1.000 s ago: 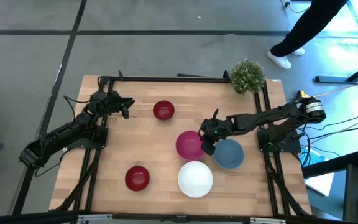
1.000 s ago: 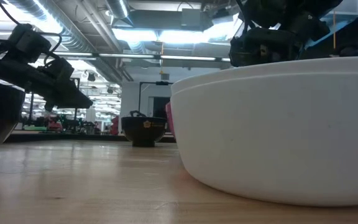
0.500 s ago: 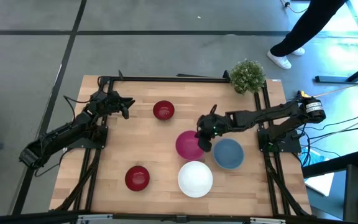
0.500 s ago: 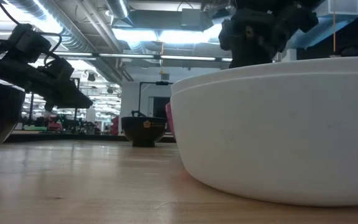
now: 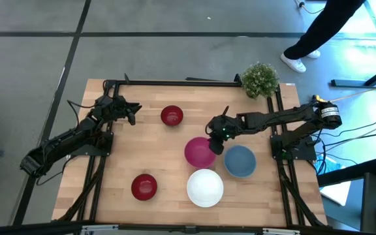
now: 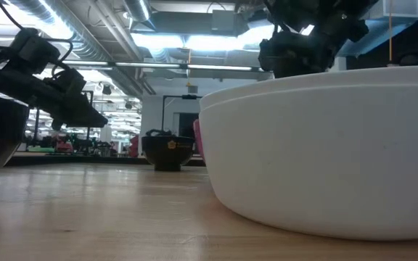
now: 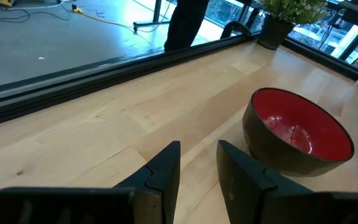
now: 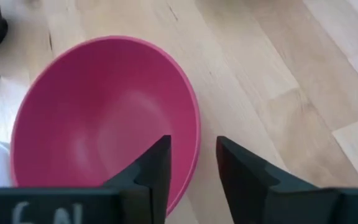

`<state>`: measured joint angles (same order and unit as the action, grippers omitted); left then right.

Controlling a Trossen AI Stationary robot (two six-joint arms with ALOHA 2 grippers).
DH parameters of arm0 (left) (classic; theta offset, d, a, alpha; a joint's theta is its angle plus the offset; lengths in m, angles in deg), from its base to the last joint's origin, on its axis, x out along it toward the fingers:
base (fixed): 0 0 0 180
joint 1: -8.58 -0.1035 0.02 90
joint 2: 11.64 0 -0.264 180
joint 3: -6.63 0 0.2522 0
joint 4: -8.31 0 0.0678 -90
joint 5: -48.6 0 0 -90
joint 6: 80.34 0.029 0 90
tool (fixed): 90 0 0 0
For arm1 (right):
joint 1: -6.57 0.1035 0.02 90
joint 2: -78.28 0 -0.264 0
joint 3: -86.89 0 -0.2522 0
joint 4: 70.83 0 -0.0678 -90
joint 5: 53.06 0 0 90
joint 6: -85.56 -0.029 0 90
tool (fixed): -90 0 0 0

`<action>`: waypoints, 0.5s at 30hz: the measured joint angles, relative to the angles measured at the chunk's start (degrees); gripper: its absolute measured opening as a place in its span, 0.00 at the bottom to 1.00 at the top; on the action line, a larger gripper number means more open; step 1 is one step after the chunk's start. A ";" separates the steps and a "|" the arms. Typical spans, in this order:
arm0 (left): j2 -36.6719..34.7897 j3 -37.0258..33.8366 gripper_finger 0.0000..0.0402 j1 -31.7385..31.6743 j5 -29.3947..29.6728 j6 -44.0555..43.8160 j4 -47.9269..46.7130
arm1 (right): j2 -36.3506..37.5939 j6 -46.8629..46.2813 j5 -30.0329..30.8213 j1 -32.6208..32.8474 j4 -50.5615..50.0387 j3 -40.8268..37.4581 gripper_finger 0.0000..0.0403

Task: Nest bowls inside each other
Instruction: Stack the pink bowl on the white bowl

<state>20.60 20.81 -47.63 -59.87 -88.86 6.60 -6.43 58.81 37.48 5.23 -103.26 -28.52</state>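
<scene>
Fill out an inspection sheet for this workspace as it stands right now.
Surface: wooden table in a dark frame, bare between items.
Job's things: pink bowl, blue bowl and white bowl clustered together; two dark red bowls apart, one far, one near. None visibly nested.
Clutter: potted plant at the far right corner.
Grippers: right gripper open, fingers above the pink bowl's rim; left gripper open, empty, waiting beside the far red bowl.
Cables: bundle by the right arm's base.
Surroundings: a person's legs beyond the table.
</scene>
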 joint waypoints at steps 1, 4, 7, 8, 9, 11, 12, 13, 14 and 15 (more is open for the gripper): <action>-0.01 -0.01 0.25 0.01 0.01 0.09 -0.01 | 0.00 -1.25 0.08 0.00 0.00 0.00 0.35; 0.01 -0.02 0.25 0.01 -0.01 0.12 0.00 | -0.21 -2.03 1.16 0.00 0.03 0.00 0.39; 0.01 -0.01 0.25 0.00 0.01 0.12 -0.01 | -0.28 -1.26 1.31 0.00 -0.01 -0.02 0.44; 0.01 -0.02 0.25 0.00 0.01 0.12 -0.01 | -0.28 -1.28 1.31 0.00 0.01 -0.02 0.45; -0.01 -0.02 0.25 0.01 0.01 0.12 -0.02 | -0.28 -1.28 1.33 0.00 -0.01 -0.02 0.46; 0.00 -0.01 0.25 0.00 0.01 0.12 -0.02 | -0.28 -1.39 1.33 0.00 0.02 -0.02 0.48; 0.00 -0.01 0.25 0.00 0.01 0.12 -0.01 | -0.28 -1.53 1.33 0.00 0.02 -0.02 0.48; 0.00 -0.02 0.25 0.00 0.00 0.12 -0.02 | -0.34 -1.56 1.33 0.00 -0.02 -0.02 0.48; -0.01 -0.02 0.25 -0.01 0.01 0.14 -0.02 | -0.61 -1.56 1.33 0.00 0.07 -0.02 0.49; -0.01 -0.02 0.25 0.01 0.00 0.13 -0.01 | -0.80 -1.54 1.26 0.00 -0.03 -0.02 0.49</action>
<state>20.59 20.79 -47.63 -59.87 -88.73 6.59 -7.23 57.26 38.74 5.23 -103.29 -28.54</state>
